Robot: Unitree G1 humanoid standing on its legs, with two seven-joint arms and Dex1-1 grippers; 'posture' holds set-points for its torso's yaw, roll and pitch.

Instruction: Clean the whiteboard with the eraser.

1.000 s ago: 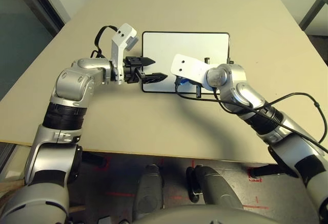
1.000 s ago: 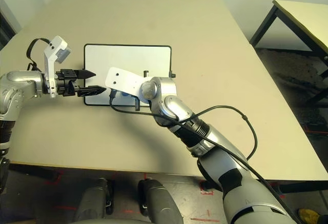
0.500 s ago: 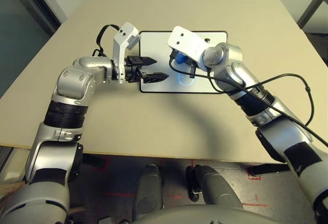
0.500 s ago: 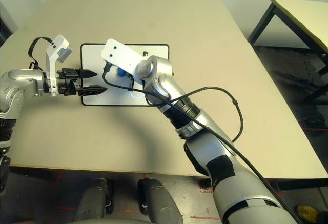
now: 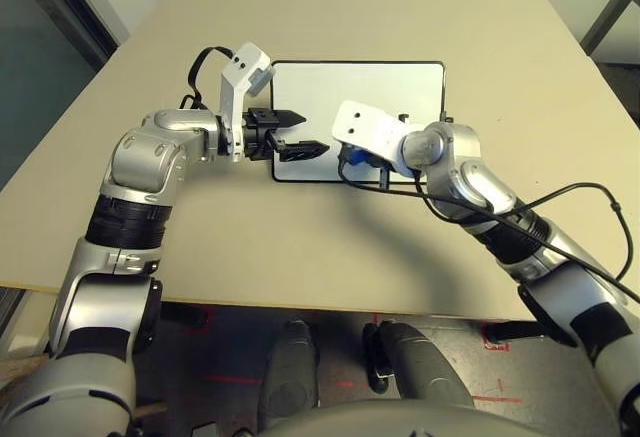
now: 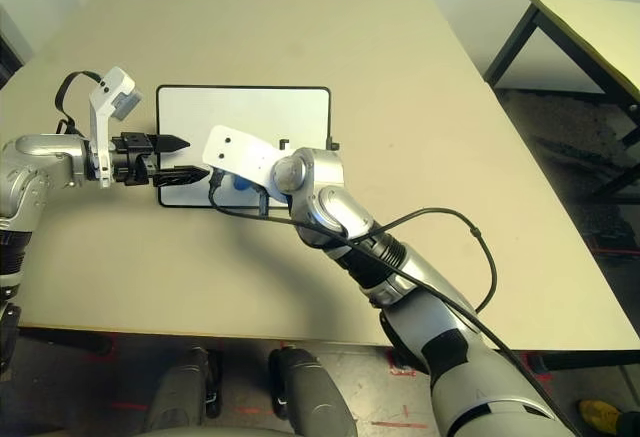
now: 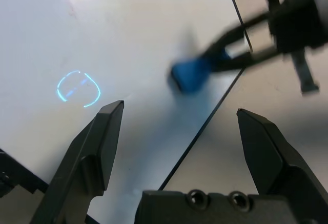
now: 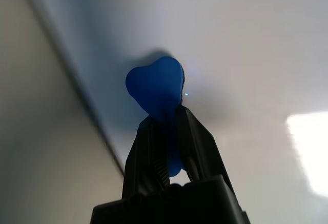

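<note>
The eraser (image 8: 156,88) is clamped in the right hand (image 8: 166,131), pressed on the whiteboard (image 5: 385,92) near its front edge; unwiped board lies beyond; the left hand (image 7: 179,147), spread wide and empty, is poised at the board's left edge

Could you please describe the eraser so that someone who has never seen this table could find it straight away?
On the beige wooden table lies a flat white rectangular whiteboard with a thin black frame. Near its front edge, the right tool is clamped on a small bright blue eraser block whose free end rests on the board. It is the only blue thing there, and far smaller than the board.
</note>
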